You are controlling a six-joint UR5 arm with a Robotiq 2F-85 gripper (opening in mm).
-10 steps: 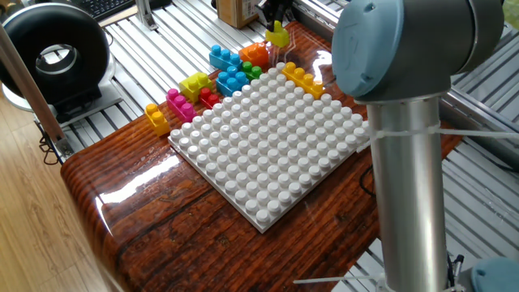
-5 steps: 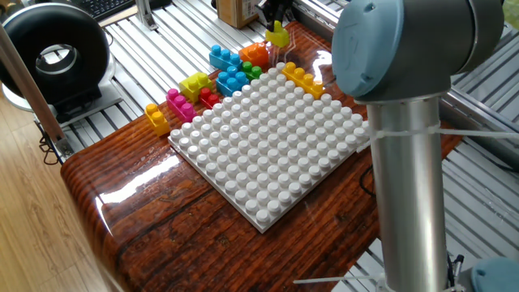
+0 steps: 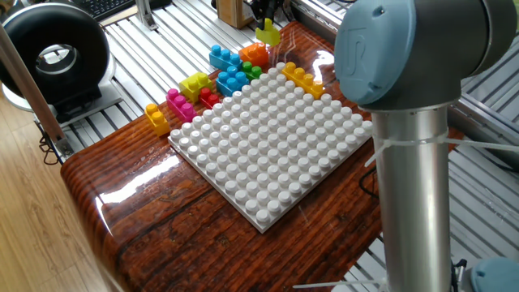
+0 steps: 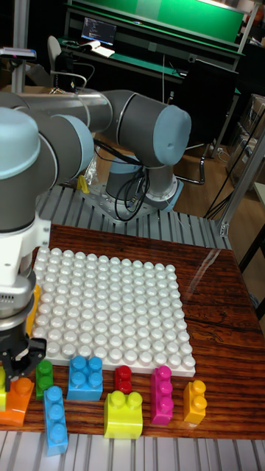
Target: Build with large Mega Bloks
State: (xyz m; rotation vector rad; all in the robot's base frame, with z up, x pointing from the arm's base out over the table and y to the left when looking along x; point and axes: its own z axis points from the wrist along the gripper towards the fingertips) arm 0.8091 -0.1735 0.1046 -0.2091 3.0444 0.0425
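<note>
the black two-finger pincer [image 3: 266, 10] is clamped on a yellow studded plastic brick [image 3: 268, 33], held above the orange plastic brick [image 3: 255, 53] at the glossy wooden bench's [image 3: 162, 211] far edge.

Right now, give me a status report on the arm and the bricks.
Gripper shut on yellow brick, lifted above orange brick. Other bricks loose beside white baseplate. Nothing blocking.

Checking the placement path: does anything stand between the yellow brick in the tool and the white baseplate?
Nothing visible. The yellow brick hangs above the loose pile; orange, green, blue and orange-yellow bricks at the baseplate's far edge lie near.
</note>
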